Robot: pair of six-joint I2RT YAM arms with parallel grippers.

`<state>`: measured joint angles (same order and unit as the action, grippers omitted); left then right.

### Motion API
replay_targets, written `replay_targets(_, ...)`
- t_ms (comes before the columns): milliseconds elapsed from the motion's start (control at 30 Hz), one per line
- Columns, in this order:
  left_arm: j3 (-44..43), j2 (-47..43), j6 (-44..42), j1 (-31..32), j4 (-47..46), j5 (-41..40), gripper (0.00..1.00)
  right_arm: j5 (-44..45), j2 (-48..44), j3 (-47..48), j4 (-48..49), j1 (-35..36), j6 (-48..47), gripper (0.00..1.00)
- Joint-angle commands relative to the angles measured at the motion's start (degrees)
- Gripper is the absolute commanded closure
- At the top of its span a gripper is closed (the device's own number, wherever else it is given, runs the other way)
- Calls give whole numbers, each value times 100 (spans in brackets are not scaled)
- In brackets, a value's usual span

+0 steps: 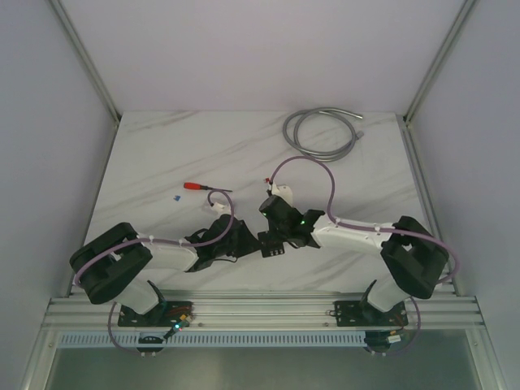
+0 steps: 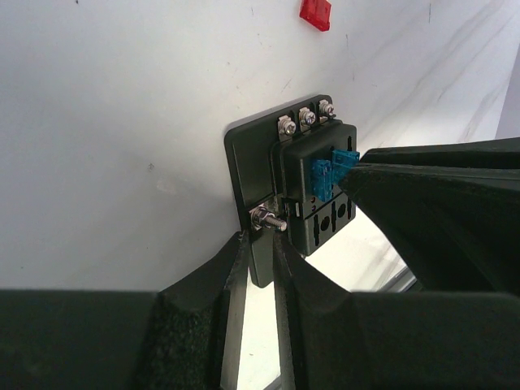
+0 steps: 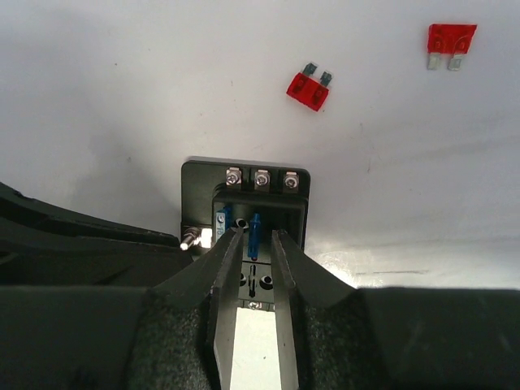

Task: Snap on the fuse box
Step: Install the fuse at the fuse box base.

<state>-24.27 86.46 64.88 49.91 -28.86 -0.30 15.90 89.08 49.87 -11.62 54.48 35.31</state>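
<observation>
The fuse box (image 1: 272,246) is a small black block on a black base plate, lying near the table's front between both arms. In the left wrist view my left gripper (image 2: 260,241) is shut on the lower edge of the fuse box (image 2: 325,221) plate, beside a silver bolt. A blue fuse (image 3: 255,230) sits in the face of the fuse box (image 3: 262,197). My right gripper (image 3: 258,233) straddles that fuse, slightly open with a thin gap on each side. A right finger (image 2: 431,211) reaches the blue fuses (image 2: 331,172) from the right.
Two loose red fuses (image 3: 308,88) (image 3: 449,43) lie on the white marble table (image 1: 162,154) beyond the box. A red-handled screwdriver (image 1: 197,186) and a tiny blue piece (image 1: 176,196) lie left of centre. A coiled grey cable (image 1: 321,130) rests at the back right.
</observation>
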Motion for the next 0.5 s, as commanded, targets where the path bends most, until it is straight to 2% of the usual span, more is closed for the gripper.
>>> replay_targets(0,-20,-69,53,26,127,-111,72,226,-223,92,-104,-1,-59,73)
replay_targets(467,-63,-34,33,36,145,-103,72,73,160,257,-206,0,-165,84)
